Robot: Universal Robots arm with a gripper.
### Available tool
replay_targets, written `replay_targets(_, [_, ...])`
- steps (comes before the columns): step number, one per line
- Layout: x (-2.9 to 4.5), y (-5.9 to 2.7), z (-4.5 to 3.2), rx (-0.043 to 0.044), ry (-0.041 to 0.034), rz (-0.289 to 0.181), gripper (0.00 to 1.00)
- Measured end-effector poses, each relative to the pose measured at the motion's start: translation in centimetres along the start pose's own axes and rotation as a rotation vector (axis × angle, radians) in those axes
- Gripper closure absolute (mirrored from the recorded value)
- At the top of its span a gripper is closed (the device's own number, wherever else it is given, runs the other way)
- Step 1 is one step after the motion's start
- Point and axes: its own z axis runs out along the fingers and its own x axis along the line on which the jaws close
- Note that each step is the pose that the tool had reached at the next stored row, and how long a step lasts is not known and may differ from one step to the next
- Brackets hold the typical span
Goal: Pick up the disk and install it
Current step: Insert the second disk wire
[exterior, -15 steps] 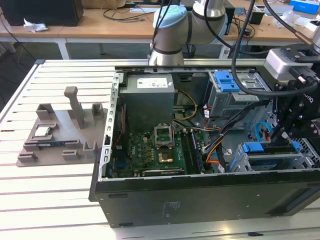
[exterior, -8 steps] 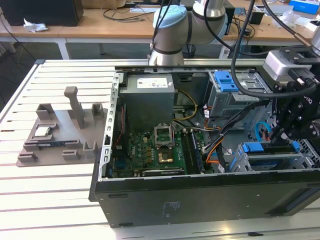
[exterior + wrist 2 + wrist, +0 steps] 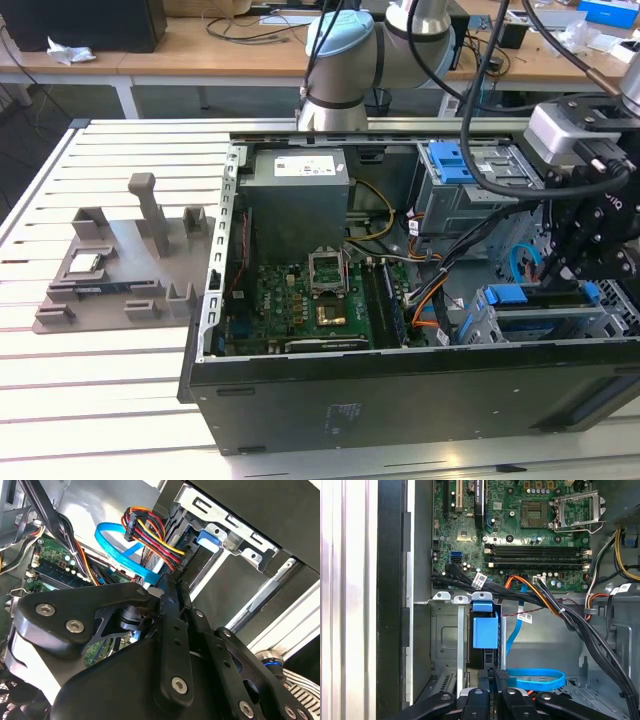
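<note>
Gripper (image 3: 560, 268) sat inside the case (image 3: 300, 400) at the exterior view's right, jaws closed and empty at the end of the disk (image 3: 485, 645) edge-up in its bay.

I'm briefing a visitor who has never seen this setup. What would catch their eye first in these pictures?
First, the open computer case on the slatted white table, its green motherboard laid bare. Next, the black gripper lowered into the case's drive-bay corner at the exterior view's right, over the blue-railed disk standing in its cage. Then the bright blue ribbon cable and orange-red wire bundle beside it.
</note>
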Motion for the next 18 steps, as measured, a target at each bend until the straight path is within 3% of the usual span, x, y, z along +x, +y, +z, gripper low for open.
replay_targets(15, [-0.01, -0.28, 0.36, -0.0001, 0.0012, 0.000, 0.83])
replay_targets(16, [-0.01, -0.29, 0.36, -0.0001, 0.0014, 0.000, 0.76])
replay_targets(18, [0.01, -0.29, 0.17, -0.0001, 0.0019, 0.000, 0.76])
